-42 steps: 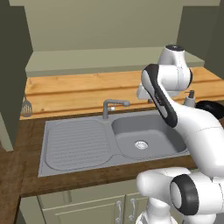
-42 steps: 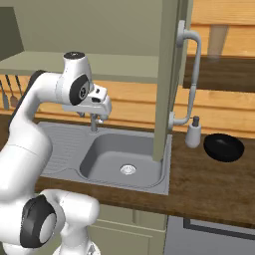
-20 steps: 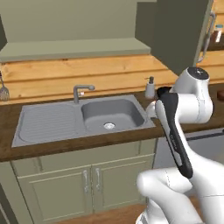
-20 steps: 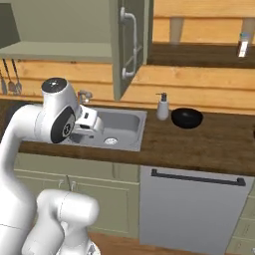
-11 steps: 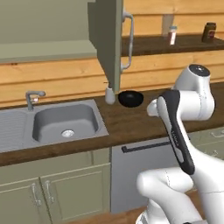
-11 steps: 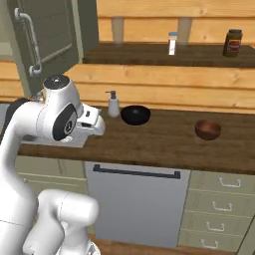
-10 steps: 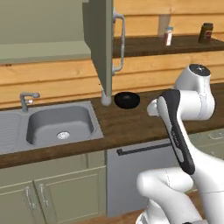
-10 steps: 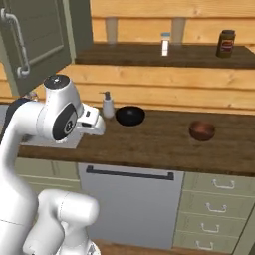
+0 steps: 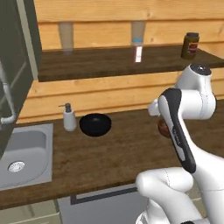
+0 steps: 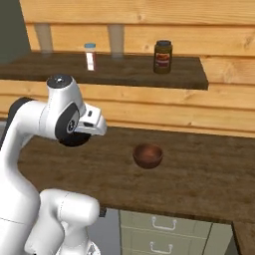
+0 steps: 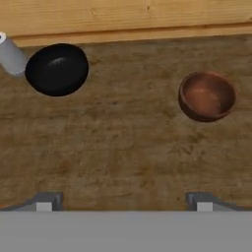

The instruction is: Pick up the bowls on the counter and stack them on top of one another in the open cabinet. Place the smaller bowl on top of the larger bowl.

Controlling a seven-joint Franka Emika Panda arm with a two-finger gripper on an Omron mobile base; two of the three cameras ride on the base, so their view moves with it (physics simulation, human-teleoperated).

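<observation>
**Approach stage: both bowls on the counter, nothing grasped**

Step in hand. The arm is held above the counter [image 11: 123, 147] with the claw [image 11: 123, 201] looking down at the worktop. The two finger tips stand wide apart at the bottom of the hand view with bare wood between them; the claw is open and empty. My judgement: no bowl has been picked up, and the task is at its start.

Location of task items. The black bowl [image 11: 57, 69] sits ahead of the claw and to its left, upright on the counter. A soap dispenser [image 11: 11, 56] stands just beside it on the far left; whether they touch cannot be told. The brown bowl [image 11: 206, 96] sits ahead and to the right, upright, well apart from the black one. In the left base view the black bowl [image 9: 95, 124] looks the wider of the two, the brown bowl [image 10: 148, 155] being the smaller. The cabinet door [image 9: 17, 78] shows at the left edge of that view, well away from both bowls.

Contents. Both bowls appear empty. The wall shelf [image 10: 124, 69] carries a jar [image 10: 163, 57] and a small bottle [image 10: 90, 56].

Next move, as judged. The larger bowl should go in first, so the claw must shift forward and left over the black bowl, descend, and close on its rim. The dispenser alongside leaves little room on that side; the nearer or right rim is the safer hold.
</observation>
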